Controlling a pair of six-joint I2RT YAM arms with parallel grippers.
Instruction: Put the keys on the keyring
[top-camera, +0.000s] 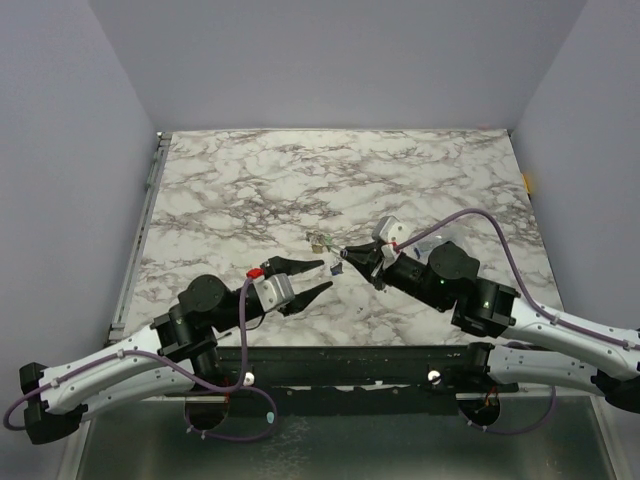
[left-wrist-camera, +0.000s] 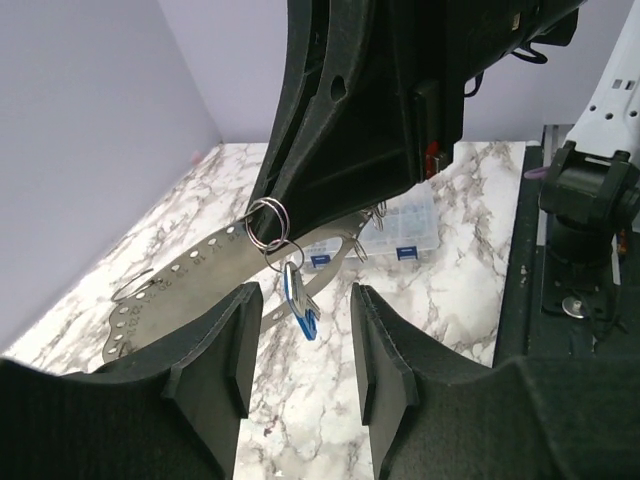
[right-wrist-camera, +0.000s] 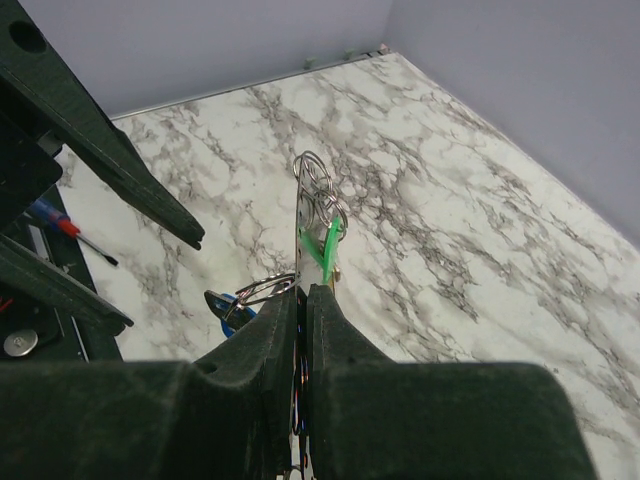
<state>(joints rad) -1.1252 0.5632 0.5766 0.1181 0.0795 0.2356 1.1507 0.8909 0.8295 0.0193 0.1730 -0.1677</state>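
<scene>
Two black fingers of the left gripper fill the bottom of its wrist view, spread wide apart with nothing between the pads. Just past their tips hangs a small blue key with a plastic head, dangling below the thin, flat, grey metal keyring, a curved band punched with a row of small holes. A pair of small wire rings sits on the keyring just above the blue key. The right gripper has its jaws pressed together on the keyring's edge and holds it off the white-and-grey marble table. In the right wrist view the keyring runs edge-on away from the fingers, with a small green key with a plastic head against it, farther out than the blue key. A clear plastic box with compartments lies on the table beyond the keyring. From above, both grippers meet at the keyring near the table's middle.
</scene>
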